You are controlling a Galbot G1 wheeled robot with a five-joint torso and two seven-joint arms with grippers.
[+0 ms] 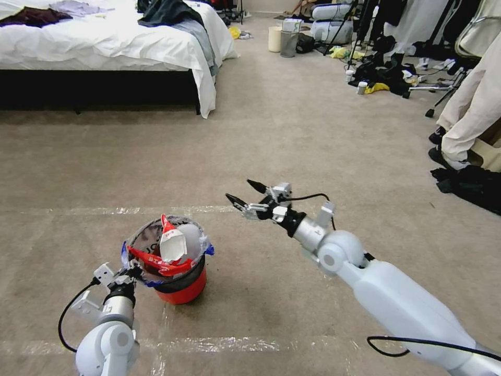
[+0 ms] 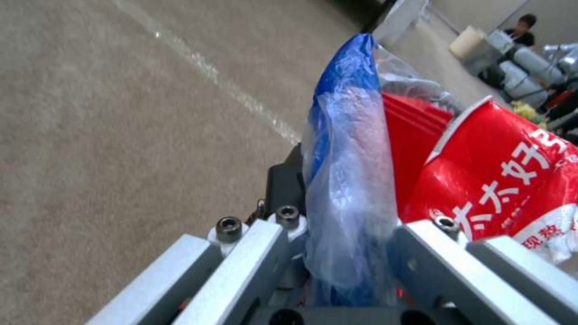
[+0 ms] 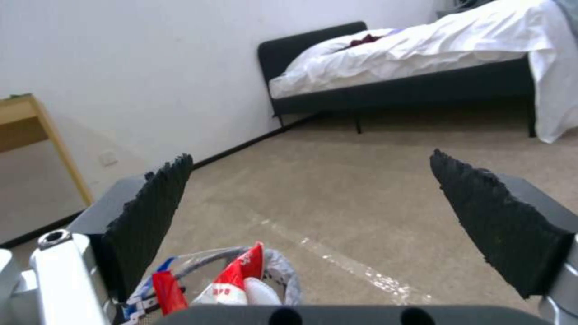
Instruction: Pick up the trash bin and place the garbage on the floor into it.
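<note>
My left tool (image 1: 127, 275) is clamped on the near rim of the trash bin (image 1: 180, 289), which sits on the carpet, stuffed with garbage (image 1: 172, 248). My right tool (image 1: 245, 194) hovers empty, jaws spread, beyond the bin to its right.

A: What's the robot built like?

B: Glossy white arm shells with rounded grey-capped joints and silver metal wrists. The right claw (image 1: 244, 194) has pointed black fingers (image 3: 507, 220) with ridged, rough pads.

A: And the left one?

B: The left claw (image 1: 127, 272) has pale silver finger bars (image 2: 241, 271) with dark socket screws. A black cable loops beside each forearm.
</note>
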